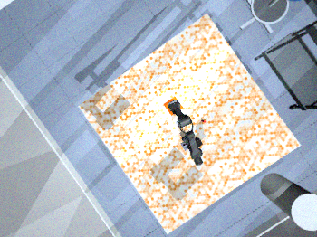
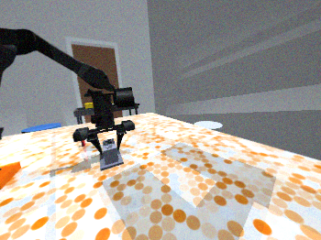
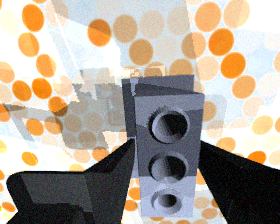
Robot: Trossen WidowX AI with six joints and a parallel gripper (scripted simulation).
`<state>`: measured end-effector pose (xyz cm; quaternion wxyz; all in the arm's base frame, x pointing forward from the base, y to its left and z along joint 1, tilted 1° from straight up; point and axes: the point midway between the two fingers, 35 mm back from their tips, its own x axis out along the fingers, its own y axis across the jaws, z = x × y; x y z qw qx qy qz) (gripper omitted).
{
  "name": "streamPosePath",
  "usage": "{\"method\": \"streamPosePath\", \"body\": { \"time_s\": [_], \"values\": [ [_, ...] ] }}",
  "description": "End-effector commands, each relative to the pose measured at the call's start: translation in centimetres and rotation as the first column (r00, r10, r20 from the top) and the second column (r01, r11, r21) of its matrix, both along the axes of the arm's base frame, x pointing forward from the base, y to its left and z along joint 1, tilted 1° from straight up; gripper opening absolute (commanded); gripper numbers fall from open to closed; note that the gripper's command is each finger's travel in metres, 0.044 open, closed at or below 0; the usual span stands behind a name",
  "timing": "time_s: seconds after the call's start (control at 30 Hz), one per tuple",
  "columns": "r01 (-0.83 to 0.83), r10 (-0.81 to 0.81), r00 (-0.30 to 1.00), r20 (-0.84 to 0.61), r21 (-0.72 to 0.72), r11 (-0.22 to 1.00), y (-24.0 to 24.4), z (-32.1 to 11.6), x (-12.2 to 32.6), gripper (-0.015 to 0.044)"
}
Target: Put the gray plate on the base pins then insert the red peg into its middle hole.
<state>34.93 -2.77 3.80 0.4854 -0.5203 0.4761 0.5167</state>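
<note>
Gray plate [image 2: 108, 145] [image 3: 150, 145], lower left-center in exterior view, over gray base [image 2: 113, 164] [image 3: 157, 80]; three round holes, contents unclear. Gripper [image 1: 192, 143] [image 2: 109, 151] [image 3: 161, 142] closed on plate, fingers either side. Red peg [image 1: 203, 120] [image 2: 83, 143] upright, left of gripper in exterior view.
</note>
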Motion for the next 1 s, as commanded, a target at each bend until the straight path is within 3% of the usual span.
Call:
{"method": "streamPosePath", "body": {
  "time_s": [0.0, 0.13, 0.3, 0.57, 0.8, 0.87, 0.97],
  "values": [
    [0.000, 0.000, 1.000, 0.000, 0.000, 1.000, 0.0, 0.0, 0.0, 0.0341],
    [0.000, 0.000, 1.000, 0.000, 0.000, 1.000, 0.0, 0.0, 0.0, 0.0440],
    [-0.001, 0.001, 1.000, 0.000, 0.000, 1.000, 0.0, 1.0, 0.2, 0.0440],
    [-0.007, 0.007, 1.000, -0.001, -0.002, 1.000, 0.0, 11.6, -0.1, 0.0440],
    [-0.007, 0.007, 1.000, -0.001, -0.002, 1.000, 0.0, 11.8, 0.3, 0.0440],
    [0.046, -0.046, 0.999, -0.001, -0.001, 0.999, 0.4, 11.8, 0.2, 0.0440],
    [0.270, -0.270, 0.963, -0.003, 0.003, 0.963, 2.4, 11.9, -0.4, 0.0440]
  ]
}}
